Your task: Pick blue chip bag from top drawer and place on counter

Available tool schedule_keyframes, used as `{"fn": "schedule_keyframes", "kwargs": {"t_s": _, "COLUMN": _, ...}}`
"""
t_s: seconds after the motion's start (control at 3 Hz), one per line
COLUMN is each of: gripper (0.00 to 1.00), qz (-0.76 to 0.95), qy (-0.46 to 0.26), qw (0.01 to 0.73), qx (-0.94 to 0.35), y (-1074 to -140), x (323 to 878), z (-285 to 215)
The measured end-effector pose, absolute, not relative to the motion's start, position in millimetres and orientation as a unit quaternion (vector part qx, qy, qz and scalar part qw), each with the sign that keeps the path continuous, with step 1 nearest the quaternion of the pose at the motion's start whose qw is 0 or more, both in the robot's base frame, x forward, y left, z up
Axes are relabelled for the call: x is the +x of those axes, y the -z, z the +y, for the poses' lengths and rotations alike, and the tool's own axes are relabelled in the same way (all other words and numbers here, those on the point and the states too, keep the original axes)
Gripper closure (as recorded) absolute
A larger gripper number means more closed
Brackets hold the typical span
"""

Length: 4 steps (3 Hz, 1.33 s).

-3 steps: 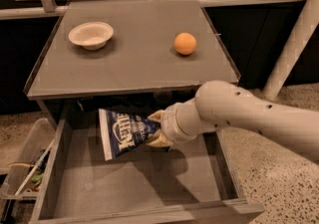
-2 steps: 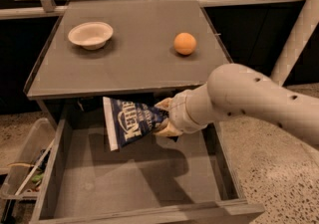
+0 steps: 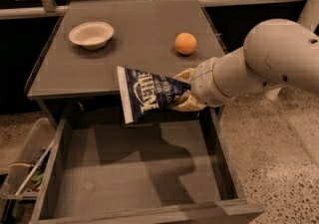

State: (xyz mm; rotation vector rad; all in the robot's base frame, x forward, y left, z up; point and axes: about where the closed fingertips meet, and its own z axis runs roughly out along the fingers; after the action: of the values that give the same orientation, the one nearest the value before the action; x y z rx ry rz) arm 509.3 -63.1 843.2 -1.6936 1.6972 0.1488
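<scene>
The blue chip bag point(image 3: 148, 93), dark navy with white lettering and a white strip on its left end, hangs in the air over the counter's front edge and the back of the open top drawer point(image 3: 134, 168). My gripper point(image 3: 183, 91) is shut on the bag's right end and comes in from the right on a thick white arm. The drawer's grey bottom is bare and carries the bag's shadow. The counter point(image 3: 139, 54) lies behind and below the bag.
A pale bowl point(image 3: 91, 34) sits at the counter's back left and an orange point(image 3: 185, 43) at its right. A clear plastic bin point(image 3: 22, 168) with clutter stands on the floor left of the drawer. My white arm point(image 3: 269, 63) spans the right side.
My gripper has lifted the chip bag up out of the drawer, from low inside it to the height of the counter's front edge.
</scene>
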Motion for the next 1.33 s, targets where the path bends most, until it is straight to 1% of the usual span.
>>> {"fn": "schedule_keyframes", "kwargs": {"t_s": 0.67, "gripper": 1.0, "qz": 0.656, "qy": -0.047, "qw": 0.369, "qx": -0.657, "y": -848.1, "x": 516.6, "z": -61.6}}
{"fn": "schedule_keyframes", "kwargs": {"t_s": 1.0, "gripper": 1.0, "qz": 0.64, "qy": -0.007, "qw": 0.393, "qx": -0.66, "y": -871.0, "x": 544.0, "z": -60.7}}
{"fn": "schedule_keyframes", "kwargs": {"t_s": 1.33, "gripper": 1.0, "qz": 0.625, "qy": 0.012, "qw": 0.425, "qx": -0.655, "y": -893.9, "x": 583.5, "z": -67.3}}
